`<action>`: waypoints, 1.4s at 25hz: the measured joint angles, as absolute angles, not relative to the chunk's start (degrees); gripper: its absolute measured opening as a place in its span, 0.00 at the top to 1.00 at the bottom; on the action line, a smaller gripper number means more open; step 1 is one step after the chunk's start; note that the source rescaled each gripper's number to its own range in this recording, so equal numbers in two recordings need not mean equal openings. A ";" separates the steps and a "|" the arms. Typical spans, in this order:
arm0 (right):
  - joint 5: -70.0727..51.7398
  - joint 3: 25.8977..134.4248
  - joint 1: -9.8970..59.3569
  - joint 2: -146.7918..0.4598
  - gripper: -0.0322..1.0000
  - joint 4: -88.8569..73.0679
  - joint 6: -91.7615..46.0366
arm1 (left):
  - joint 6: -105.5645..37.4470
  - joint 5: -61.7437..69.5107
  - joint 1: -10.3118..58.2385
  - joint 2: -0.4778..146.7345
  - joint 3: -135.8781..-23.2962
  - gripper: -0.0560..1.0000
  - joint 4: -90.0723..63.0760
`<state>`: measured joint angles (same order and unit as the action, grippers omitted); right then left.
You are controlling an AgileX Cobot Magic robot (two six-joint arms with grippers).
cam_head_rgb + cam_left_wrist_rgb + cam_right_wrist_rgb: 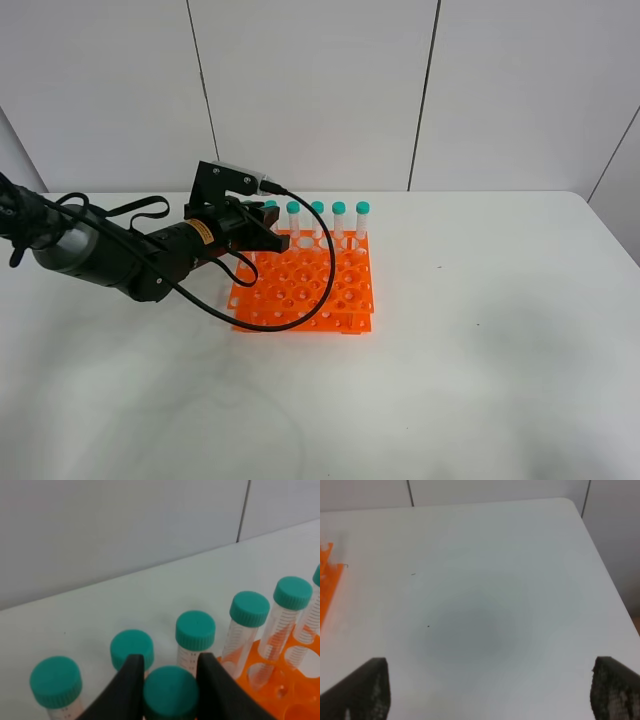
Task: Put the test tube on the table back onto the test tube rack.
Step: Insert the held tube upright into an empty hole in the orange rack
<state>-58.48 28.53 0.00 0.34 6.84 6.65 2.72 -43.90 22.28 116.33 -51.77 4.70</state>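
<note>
Left fingers [132, 680] pinching a tube [170, 691] by its cap over the rack's [330, 300] back-left corner, for seating; right fingers [367, 687] spread, idle.

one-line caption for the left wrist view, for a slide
Left hand shut on a teal-capped tube beside the tubes already standing in the orange rack.

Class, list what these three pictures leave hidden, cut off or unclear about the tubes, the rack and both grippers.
- Held test tube, left wrist view: only its cap shows between the jaws; the bottom edge cuts off the body.
- Exterior high view: the left gripper covers that tube and the hole under it in the test tube rack.
- Right gripper: only its open jaw tips show; the exterior high view lacks that arm.
</note>
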 joint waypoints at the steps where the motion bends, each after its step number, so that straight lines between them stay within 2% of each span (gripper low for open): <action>1: -58.48 28.53 0.00 0.34 0.16 6.84 6.65 | 2.72 -43.90 22.28 116.45 -51.77 0.95 4.70; 32: -58.48 28.53 0.00 0.34 0.16 6.90 6.65 | 2.76 -46.20 22.28 119.42 -51.82 0.95 4.70; 35: -58.48 28.53 0.00 0.34 0.16 6.90 6.65 | 3.94 -46.20 22.28 119.42 -51.82 0.92 4.70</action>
<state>-58.48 28.53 0.00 0.34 6.90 6.65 3.94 -46.20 22.28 119.42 -51.82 4.70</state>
